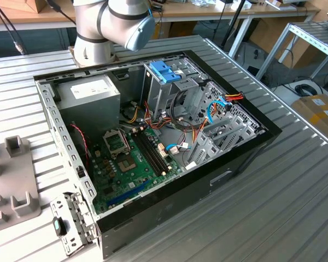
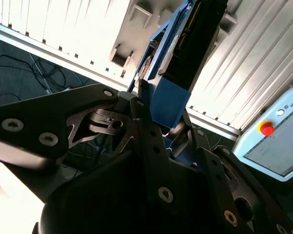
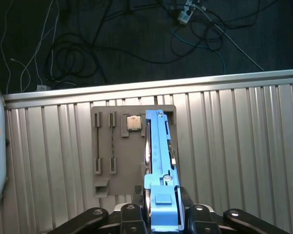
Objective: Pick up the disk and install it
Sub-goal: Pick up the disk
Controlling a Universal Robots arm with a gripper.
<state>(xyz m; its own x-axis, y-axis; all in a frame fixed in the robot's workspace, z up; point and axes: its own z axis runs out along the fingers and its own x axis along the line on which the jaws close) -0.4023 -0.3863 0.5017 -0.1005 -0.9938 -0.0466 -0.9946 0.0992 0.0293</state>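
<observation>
The gripper (image 3: 161, 212) points down over the grey fixture (image 3: 129, 165), clamped on the upright disk (image 3: 158, 151)

A ribbed aluminium table (image 1: 295, 180) is being shown across most of the exterior view. An open black computer case (image 1: 235, 164) is being carried on it at the centre of the frame, lying on its side with the open side upward. At the lower left edge of the frame, a grey fixture plate (image 1: 13, 188) with raised posts is being borne flat on the slats, just beside the case but apart from it. At the upper left, the grey base of the robot arm (image 1: 93, 52) is being supported on the table, just behind the case. In the first wrist view, the slatted surface (image 3: 244, 156) is being shown with the grey fixture plate (image 3: 110, 170) lying flat on it, near the table's edge rail (image 3: 151, 85).
</observation>
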